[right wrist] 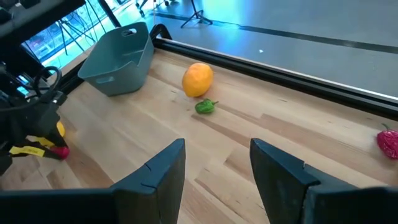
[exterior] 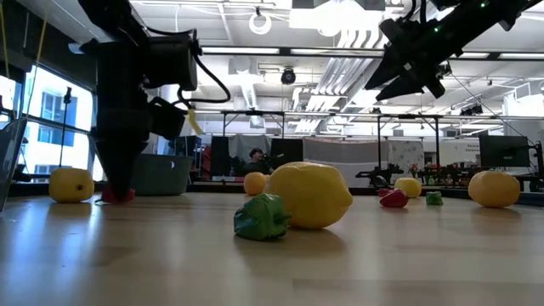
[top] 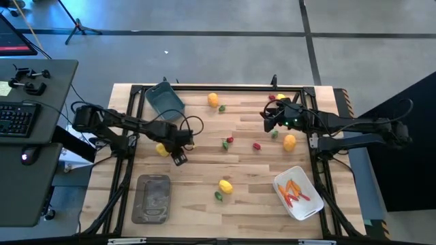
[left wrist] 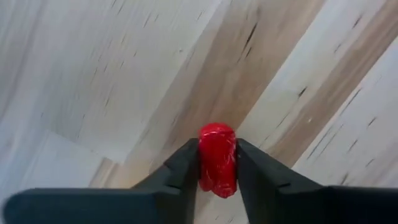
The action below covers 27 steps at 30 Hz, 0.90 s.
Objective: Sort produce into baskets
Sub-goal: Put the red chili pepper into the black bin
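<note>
High view, baskets: three on the wooden counter [top: 204,204]: blue-grey tub [top: 164,101] at the far left, grey tray [top: 153,197] at the near left, white tub [top: 298,192] at the near right holding orange sticks [top: 293,192].
High view, arms: left gripper [top: 180,158] low beside a lemon [top: 162,149]; right gripper [top: 270,120] raised at the far right.
Low view, lemons: three, the nearest [exterior: 311,195] touching a green piece [exterior: 261,217].
Left wrist view, grasp: fingers [left wrist: 186,168] clamp one small red piece [left wrist: 217,159] just above the counter.
Right wrist view, gripper: fingers [right wrist: 158,171] spread apart, holding nothing; one orange round [right wrist: 198,79] with a green piece [right wrist: 206,107] just beside it lies ahead, well apart.
</note>
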Each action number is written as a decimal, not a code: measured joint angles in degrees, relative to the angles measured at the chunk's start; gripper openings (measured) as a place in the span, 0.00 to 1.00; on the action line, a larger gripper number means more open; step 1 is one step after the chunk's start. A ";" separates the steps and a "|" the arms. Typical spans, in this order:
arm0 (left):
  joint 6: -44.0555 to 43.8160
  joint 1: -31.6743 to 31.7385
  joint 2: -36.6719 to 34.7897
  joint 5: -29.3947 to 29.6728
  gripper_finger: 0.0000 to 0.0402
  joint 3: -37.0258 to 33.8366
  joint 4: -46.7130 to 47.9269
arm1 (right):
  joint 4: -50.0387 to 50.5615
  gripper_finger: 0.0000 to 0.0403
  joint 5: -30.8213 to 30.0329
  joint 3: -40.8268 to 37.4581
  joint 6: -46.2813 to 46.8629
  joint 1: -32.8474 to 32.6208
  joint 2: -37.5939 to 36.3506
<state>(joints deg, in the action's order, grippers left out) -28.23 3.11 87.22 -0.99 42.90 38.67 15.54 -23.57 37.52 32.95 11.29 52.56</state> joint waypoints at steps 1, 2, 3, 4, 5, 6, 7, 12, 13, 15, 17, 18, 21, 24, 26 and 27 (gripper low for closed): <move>0.47 0.00 0.00 -0.03 0.17 0.27 0.13 | 0.02 0.42 -0.01 0.00 0.00 0.00 0.01; 1.32 -0.02 0.00 -0.26 0.14 0.78 0.24 | 0.04 0.42 0.01 0.00 0.00 0.00 0.01; 2.09 -0.02 0.01 -0.60 0.10 1.45 0.43 | 0.02 0.42 -0.01 0.00 0.00 0.00 0.00; 2.74 -0.02 0.00 -1.04 0.07 2.29 0.71 | 0.02 0.42 -0.01 0.00 0.00 0.00 0.01; 2.85 -0.10 0.00 -1.67 0.04 3.31 1.29 | 0.01 0.42 -0.01 0.00 0.00 0.00 0.01; 2.87 -0.23 -0.03 -2.40 0.03 4.45 2.04 | 0.01 0.42 -0.01 0.00 0.00 0.00 0.01; 2.87 -0.44 -0.23 -3.42 0.02 5.71 2.61 | 0.01 0.42 -0.01 0.00 0.00 0.00 0.01; 0.36 -3.82 -2.46 -6.75 0.03 13.97 8.03 | 0.01 0.42 -0.10 0.00 -0.46 0.00 0.01; -1.78 -4.92 -2.89 -7.22 0.03 15.59 9.57 | 0.01 0.42 -0.12 0.00 -0.64 0.00 -0.01; -7.82 -8.02 -4.05 -7.88 0.03 18.24 11.77 | 0.04 0.42 -0.16 0.00 -0.92 -0.02 0.01; -15.25 -11.99 -5.46 -8.67 0.02 20.10 13.29 | 0.04 0.42 -0.16 0.00 -1.07 -0.02 0.01; -19.60 -14.26 -6.21 -9.11 0.02 20.50 13.51 | 0.04 0.42 -0.13 0.00 -1.45 -0.02 0.01; -35.38 -22.06 -8.24 -9.40 0.02 20.56 13.84 | 0.04 0.42 0.37 0.00 -2.24 -0.02 0.01; -52.56 -31.71 -9.56 -8.98 0.02 20.56 13.60 | 0.04 0.42 1.98 0.00 -2.48 -0.02 0.01; -62.47 -38.00 -9.60 -6.59 0.02 20.57 13.68 | 0.00 0.42 2.61 0.00 -3.26 -0.02 0.12; -67.38 -40.96 -9.44 -5.05 0.02 20.56 13.78 | -0.10 0.42 2.63 0.00 -3.63 -0.02 0.31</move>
<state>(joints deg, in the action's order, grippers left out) -95.61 -37.85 77.78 -6.04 63.46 52.45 15.44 -20.93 37.52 29.32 11.27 52.87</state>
